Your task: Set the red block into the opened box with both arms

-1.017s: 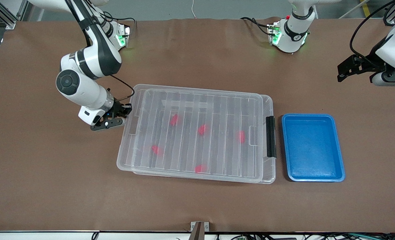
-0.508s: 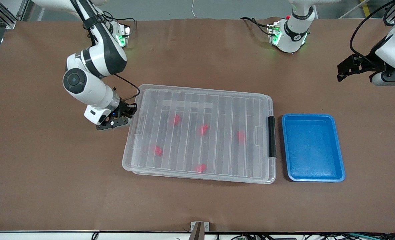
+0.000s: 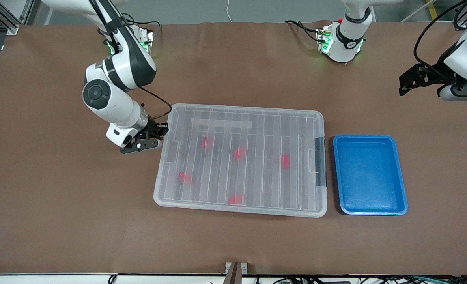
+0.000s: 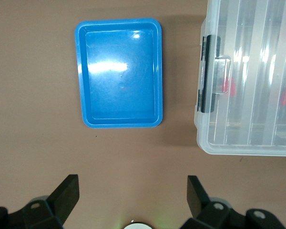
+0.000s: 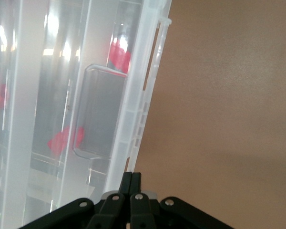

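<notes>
The box (image 3: 239, 213) is a clear bin lying mid-table with its ribbed lid (image 3: 257, 130) on top and a black latch (image 3: 319, 161) at the end toward the left arm. Several red blocks (image 3: 239, 154) show through the lid, inside the box. My right gripper (image 3: 160, 132) is shut, with its fingertips (image 5: 132, 177) against the lid's rim at the box's other short end and nothing between them. The red blocks (image 5: 119, 57) also show through the clear plastic in the right wrist view. My left gripper (image 3: 409, 85) hangs open and waiting over bare table; in its wrist view its open jaws (image 4: 133, 183) hold nothing.
A blue tray (image 3: 369, 137) with nothing in it lies beside the box's latch end, toward the left arm's end of the table; the left wrist view shows this tray (image 4: 119, 71) and the latch (image 4: 209, 71). Brown table surface surrounds both.
The right gripper has moved toward the left arm's end, sliding the lid along with it. The lid now lines up over the box. The left arm has not moved.
</notes>
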`<state>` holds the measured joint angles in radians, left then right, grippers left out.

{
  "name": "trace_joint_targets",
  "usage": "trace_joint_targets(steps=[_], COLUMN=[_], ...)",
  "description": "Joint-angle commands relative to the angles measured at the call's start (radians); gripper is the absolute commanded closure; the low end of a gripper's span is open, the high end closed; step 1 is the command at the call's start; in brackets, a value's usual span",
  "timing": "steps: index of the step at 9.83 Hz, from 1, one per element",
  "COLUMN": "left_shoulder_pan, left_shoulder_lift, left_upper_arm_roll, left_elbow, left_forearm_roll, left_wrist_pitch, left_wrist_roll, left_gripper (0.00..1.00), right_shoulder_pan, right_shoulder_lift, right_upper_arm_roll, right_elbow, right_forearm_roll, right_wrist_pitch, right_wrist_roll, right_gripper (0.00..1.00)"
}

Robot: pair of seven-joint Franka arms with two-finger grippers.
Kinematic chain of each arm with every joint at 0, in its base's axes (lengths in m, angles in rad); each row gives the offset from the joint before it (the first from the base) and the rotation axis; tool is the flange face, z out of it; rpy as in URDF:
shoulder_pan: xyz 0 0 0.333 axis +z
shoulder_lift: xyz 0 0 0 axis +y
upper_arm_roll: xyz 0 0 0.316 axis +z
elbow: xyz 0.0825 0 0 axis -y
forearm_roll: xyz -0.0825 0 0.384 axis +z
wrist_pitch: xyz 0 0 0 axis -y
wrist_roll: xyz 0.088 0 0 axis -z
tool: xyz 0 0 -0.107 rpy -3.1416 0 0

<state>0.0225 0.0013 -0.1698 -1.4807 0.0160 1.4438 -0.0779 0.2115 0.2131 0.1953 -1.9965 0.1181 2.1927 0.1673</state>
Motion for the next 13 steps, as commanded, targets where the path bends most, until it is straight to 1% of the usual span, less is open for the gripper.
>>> trace_joint_targets(steps=[1, 2, 3, 4, 5, 6, 7, 8, 9, 10, 11, 12, 13], left_shoulder_pan=[0.007, 0.008, 0.007, 0.007, 0.007, 0.008, 0.008, 0.008, 0.008, 0.008, 0.008, 0.008, 0.007], left_shoulder_lift=[-0.007, -0.007, -0.007, -0.007, -0.006, -0.004, -0.003, 0.0, 0.003, 0.003, 0.005, 0.005, 0.005], left_upper_arm_roll=[-0.005, -0.005, -0.005, -0.005, -0.005, -0.005, -0.005, -0.005, -0.005, -0.005, -0.005, -0.005, -0.005], left_elbow=[-0.032, -0.032, -0.032, -0.032, -0.032, -0.03, -0.026, -0.021, -0.021, -0.02, -0.016, -0.016, -0.016], left_forearm_roll=[-0.004, -0.004, -0.004, -0.004, -0.004, -0.004, -0.005, -0.005, -0.005, -0.005, -0.004, -0.004, -0.004], left_wrist_pitch=[-0.008, -0.008, -0.008, -0.008, -0.008, -0.008, -0.008, -0.008, -0.008, -0.008, -0.008, -0.008, -0.008], left_wrist_roll=[0.021, 0.023, 0.023, 0.023, 0.023, 0.023, 0.023, 0.021, 0.021, 0.021, 0.021, 0.02, 0.02], left_gripper=[0.0, 0.0, 0.0, 0.0, 0.0, 0.0, 0.0, 0.0, 0.0, 0.0, 0.0, 0.0, 0.0], right_shoulder_pan=[-0.009, -0.03, -0.078, -0.113, -0.154, -0.196, -0.246, -0.254, -0.254, -0.261, -0.268, -0.294, -0.297], right_shoulder_lift=[0.003, -0.012, -0.036, -0.05, -0.078, -0.098, -0.109, -0.136, -0.176, -0.187, -0.19, -0.205, -0.204], right_upper_arm_roll=[0.0, -0.007, -0.01, -0.016, -0.013, -0.019, -0.048, -0.106, -0.173, -0.203, -0.217, -0.218, -0.218], right_elbow=[0.028, 0.065, 0.141, 0.244, 0.365, 0.449, 0.509, 0.53, 0.521, 0.516, 0.504, 0.478, 0.475], right_forearm_roll=[0.02, 0.008, 0.006, -0.02, -0.093, -0.127, -0.121, -0.12, -0.117, -0.117, -0.115, -0.109, -0.106], right_wrist_pitch=[-0.022, -0.093, -0.202, -0.34, -0.485, -0.592, -0.658, -0.695, -0.702, -0.721, -0.728, -0.716, -0.706], right_wrist_roll=[0.009, 0.009, 0.009, 0.011, 0.009, 0.0, -0.011, -0.018, -0.02, -0.044, -0.08, -0.087, -0.089], right_gripper=[0.89, 0.28, 0.0, 0.0, 0.0, 0.0, 0.0, 0.0, 0.0, 0.0, 0.0, 0.0, 0.0])
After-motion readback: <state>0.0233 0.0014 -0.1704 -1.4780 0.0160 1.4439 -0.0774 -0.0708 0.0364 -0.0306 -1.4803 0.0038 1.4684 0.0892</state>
